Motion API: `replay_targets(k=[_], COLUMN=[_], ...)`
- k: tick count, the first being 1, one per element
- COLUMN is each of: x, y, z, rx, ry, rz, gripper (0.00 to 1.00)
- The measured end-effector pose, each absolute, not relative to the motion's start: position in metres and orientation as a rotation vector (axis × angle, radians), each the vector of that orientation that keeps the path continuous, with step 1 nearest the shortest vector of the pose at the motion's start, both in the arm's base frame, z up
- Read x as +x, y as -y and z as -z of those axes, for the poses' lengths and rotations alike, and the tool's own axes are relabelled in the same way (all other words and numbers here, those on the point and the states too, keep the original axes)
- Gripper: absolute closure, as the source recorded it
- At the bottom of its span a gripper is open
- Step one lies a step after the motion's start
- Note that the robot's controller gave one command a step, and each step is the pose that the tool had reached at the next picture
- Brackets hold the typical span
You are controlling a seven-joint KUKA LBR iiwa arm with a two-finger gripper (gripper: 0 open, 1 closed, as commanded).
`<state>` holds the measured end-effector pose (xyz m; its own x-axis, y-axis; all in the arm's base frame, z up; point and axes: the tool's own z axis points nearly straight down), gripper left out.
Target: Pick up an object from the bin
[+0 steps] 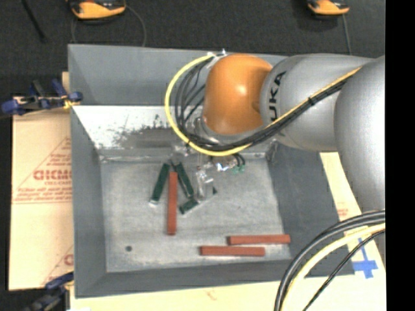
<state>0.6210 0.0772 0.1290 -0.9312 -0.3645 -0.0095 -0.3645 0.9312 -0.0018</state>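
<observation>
Jaws sit low over crossed dark green bars (159,183) beside a red-brown bar (172,207), mid-floor of the bin (87,173). Jaw opening cannot be told. Bars look light, stiff and smooth; best gripped across the narrow width, mid-length.

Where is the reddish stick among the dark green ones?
In the camera view, the reddish stick lies left of centre in the bin, a dark green stick on its left, another on its right, the pincer beyond.

Grey bin (87,206), three red-brown sticks (172,206), seemingly dark green sticks (159,183), orange cover (233,96) and yellow cable (168,96) on silver arm (337,109).
</observation>
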Motion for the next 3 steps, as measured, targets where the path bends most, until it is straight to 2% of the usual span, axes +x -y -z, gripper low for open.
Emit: replay_targets(k=[1, 2, 3], x=[0.654, 0.656, 0.652], y=[-0.108, -0.108, -0.098], z=[-0.071, -0.075, -0.207], rx=[-1.281, -1.271, -1.371], ry=[-2.865, -2.865, -2.812], rz=[0.0, 0.001, 0.006], gripper=[0.0, 1.0, 1.0])
